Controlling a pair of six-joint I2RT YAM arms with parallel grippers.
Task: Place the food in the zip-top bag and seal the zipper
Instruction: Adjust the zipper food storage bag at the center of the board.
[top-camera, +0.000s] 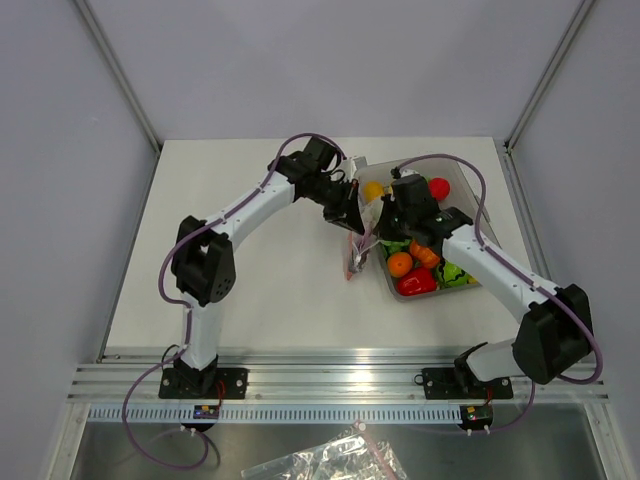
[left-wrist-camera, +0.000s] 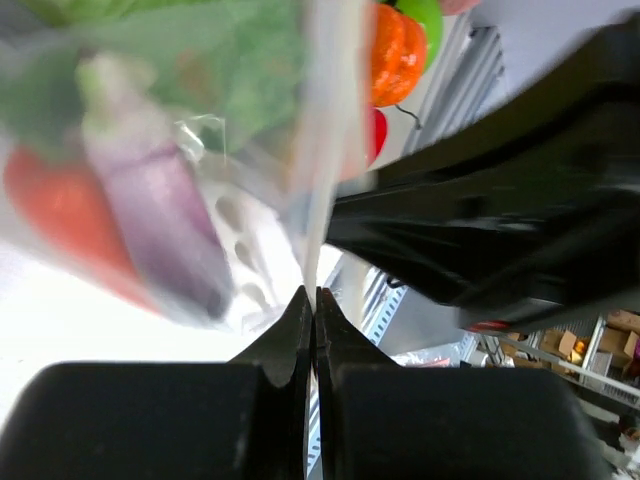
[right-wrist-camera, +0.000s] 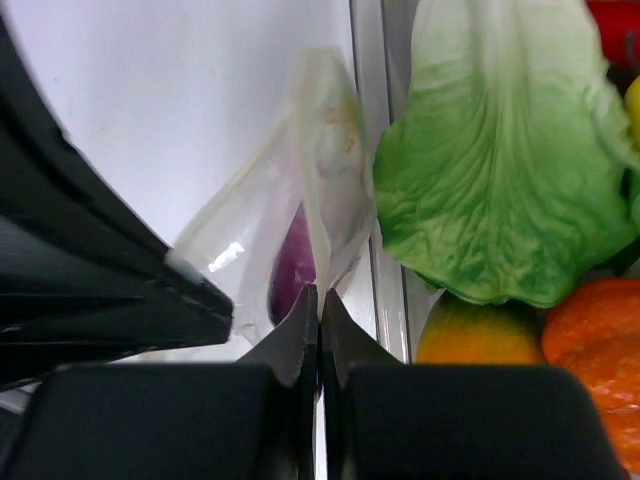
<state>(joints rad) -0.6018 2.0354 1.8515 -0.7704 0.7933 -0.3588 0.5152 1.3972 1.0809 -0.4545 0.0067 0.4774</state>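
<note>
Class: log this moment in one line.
left gripper: shut on zip-top bag | right gripper: shut on zip-top bag | eggplant: inside bag | sealed: cannot tell

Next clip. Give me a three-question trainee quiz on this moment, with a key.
1. True or false: the left gripper is open.
2. Which purple piece shows inside the zip-top bag? A eggplant; B grapes; C plum.
3. Fill in: the right gripper is shut on the ____.
Key: 1 false; 2 A; 3 zip-top bag.
</note>
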